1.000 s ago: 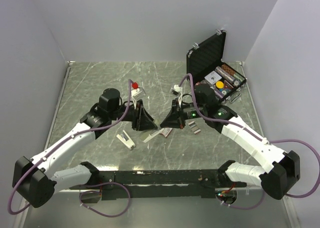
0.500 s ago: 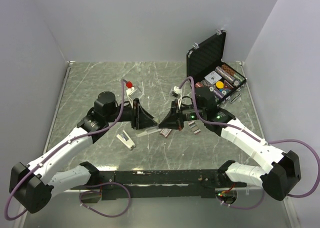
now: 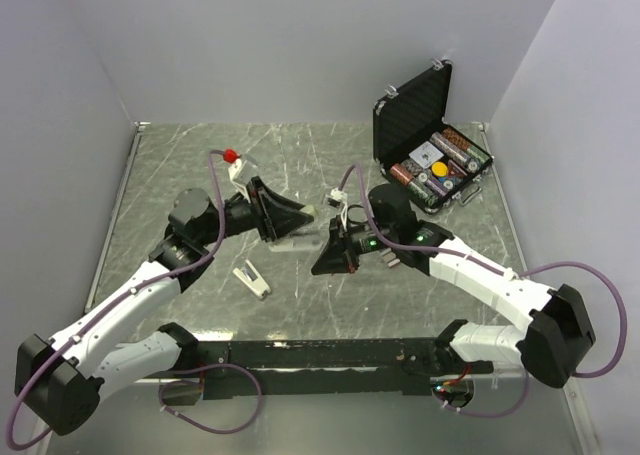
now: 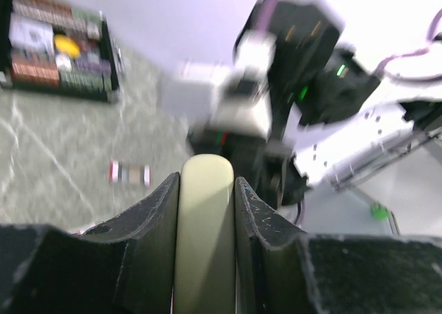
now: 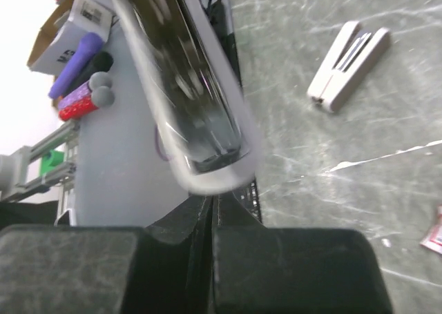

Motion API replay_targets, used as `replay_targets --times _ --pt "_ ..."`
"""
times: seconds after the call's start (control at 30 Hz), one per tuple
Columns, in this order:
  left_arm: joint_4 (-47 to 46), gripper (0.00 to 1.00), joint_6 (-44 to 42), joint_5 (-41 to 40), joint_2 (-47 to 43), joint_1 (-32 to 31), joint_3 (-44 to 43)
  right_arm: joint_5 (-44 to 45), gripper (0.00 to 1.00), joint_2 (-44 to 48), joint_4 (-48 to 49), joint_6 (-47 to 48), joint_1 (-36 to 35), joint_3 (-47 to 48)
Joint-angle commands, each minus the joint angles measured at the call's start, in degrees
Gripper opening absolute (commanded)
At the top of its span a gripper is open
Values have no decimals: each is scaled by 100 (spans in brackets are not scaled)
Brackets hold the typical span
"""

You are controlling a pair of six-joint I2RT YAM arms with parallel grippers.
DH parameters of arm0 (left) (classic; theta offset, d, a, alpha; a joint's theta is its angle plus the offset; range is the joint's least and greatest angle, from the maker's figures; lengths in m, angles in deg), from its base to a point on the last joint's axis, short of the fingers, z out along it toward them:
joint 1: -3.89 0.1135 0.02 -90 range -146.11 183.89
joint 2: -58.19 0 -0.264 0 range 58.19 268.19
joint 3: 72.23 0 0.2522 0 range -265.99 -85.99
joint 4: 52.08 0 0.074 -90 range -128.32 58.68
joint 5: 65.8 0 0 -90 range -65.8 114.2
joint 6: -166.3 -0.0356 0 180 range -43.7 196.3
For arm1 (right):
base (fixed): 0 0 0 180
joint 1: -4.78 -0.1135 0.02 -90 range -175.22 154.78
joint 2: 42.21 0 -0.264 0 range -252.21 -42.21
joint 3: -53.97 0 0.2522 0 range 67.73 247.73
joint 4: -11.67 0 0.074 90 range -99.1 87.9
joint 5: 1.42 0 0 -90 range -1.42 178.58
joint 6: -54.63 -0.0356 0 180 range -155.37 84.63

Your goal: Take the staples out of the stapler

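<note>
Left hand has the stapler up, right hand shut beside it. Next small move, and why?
Probably ease the right hand up so its closed tips meet the metal rail and push staples out. The left hand clamps the cream stapler off the table; the rail's end sits right at those tips. Blur hides any staples left inside.

Crowded centre, open back left corner on the worktop (image 3: 170, 175)

Seen from the worktop's middle, the stretch from 9 to 12 o'clock up to the back wall lies bare only beyond the left arm. At 1 to 2 o'clock the open black case (image 3: 425, 150) blocks the corner, its lid upright. In the middle the left pincer (image 3: 300, 225), clamped on the stapler (image 4: 204, 224), and the closed right pincer (image 3: 320, 263) stand apart, leaving a clear gap between their tips. A small white tool (image 3: 252, 280) lies at 7 o'clock, and small scraps (image 3: 390, 261) lie at 4 o'clock beside the right arm.
</note>
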Motion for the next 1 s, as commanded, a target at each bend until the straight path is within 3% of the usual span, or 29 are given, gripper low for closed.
replay_targets --times 0.0,0.27,0.6,0.97 --pt "-1037 1 257 -401 -121 -3 -118 -190 0 -78 252 -174 -156 51" --pt "-870 1 116 -445 -165 -12 -145 161 0 44 -54 9 -183 156" --pt "-387 1 -209 -1015 -306 -4 -48 1848 0 774 -1224 546 -174 859" --pt "79 1 -297 -1948 -121 -21 -145 3439 0 494 -232 151 -174 1141"
